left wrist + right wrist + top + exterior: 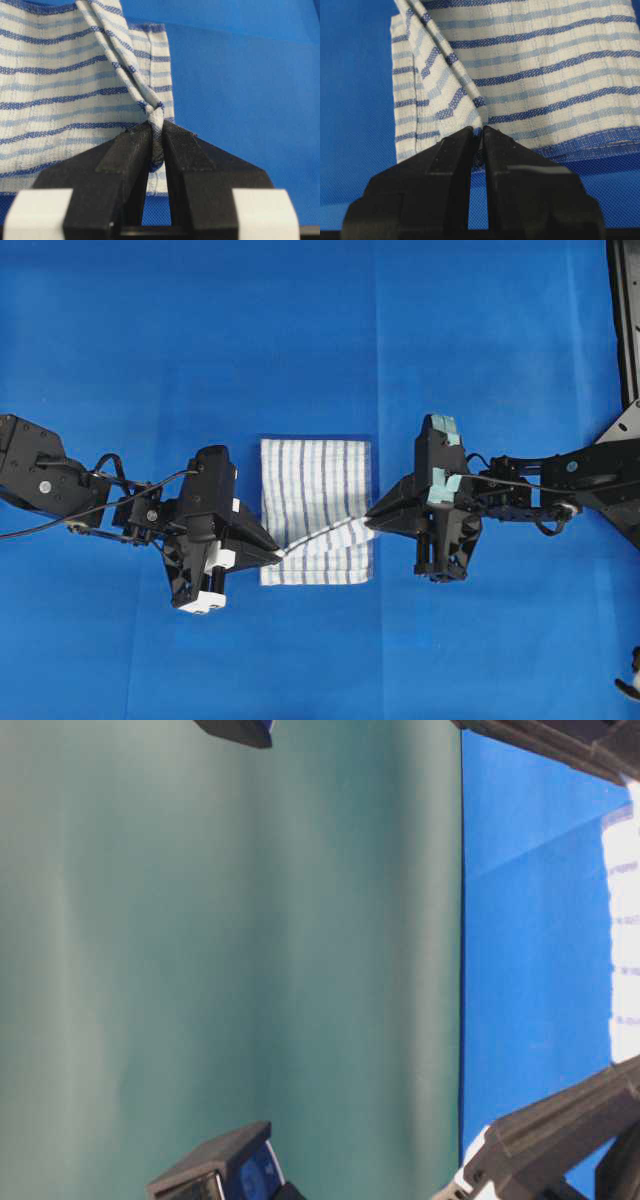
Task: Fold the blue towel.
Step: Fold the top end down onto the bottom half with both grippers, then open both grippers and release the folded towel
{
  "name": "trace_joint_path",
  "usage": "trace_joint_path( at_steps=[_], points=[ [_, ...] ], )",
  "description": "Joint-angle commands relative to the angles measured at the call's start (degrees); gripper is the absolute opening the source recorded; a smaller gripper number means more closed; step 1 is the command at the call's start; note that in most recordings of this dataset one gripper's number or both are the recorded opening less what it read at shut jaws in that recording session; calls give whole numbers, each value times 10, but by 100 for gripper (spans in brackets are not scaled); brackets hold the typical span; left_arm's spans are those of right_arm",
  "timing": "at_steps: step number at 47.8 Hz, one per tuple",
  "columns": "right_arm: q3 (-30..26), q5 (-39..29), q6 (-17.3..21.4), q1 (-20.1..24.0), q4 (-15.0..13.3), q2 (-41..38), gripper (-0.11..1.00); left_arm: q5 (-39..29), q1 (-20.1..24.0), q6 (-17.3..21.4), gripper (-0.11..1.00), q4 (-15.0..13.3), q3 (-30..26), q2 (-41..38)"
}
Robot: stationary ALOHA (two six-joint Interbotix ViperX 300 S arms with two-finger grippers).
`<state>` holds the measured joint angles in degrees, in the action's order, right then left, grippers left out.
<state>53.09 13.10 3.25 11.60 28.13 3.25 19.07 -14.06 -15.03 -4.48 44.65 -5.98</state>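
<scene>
The blue towel (316,495), white with dark and light blue stripes, lies as a folded rectangle in the middle of the blue table cover. My left gripper (277,552) is shut on a pinched corner of the blue towel (156,117) near its front left. My right gripper (372,521) is shut on the blue towel's (530,75) right edge. A lifted ridge of cloth runs taut between the two grippers across the front part of the towel. In the table-level view only a white strip of the towel (625,935) shows at the right edge.
The blue table cover (300,340) spreads all round the towel. A black frame (626,320) stands at the top right corner. A small white and black object (630,680) sits at the bottom right edge.
</scene>
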Motion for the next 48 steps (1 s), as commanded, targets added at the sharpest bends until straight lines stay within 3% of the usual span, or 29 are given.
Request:
trace_joint_path(
  at_steps=[1,35,39,48],
  points=[
    [-9,1,0,3,2,1,8,1,-8,-1,7,0,-4,7],
    [-14,1,-3,13,1,-12,9,-1,-14,3,8,0,-2,0],
    [-15,1,-3,14,2,-13,27,0,-13,3,20,0,0,0],
    [-14,3,-2,14,2,-11,84,-14,-13,6,65,0,6,9]
  ],
)
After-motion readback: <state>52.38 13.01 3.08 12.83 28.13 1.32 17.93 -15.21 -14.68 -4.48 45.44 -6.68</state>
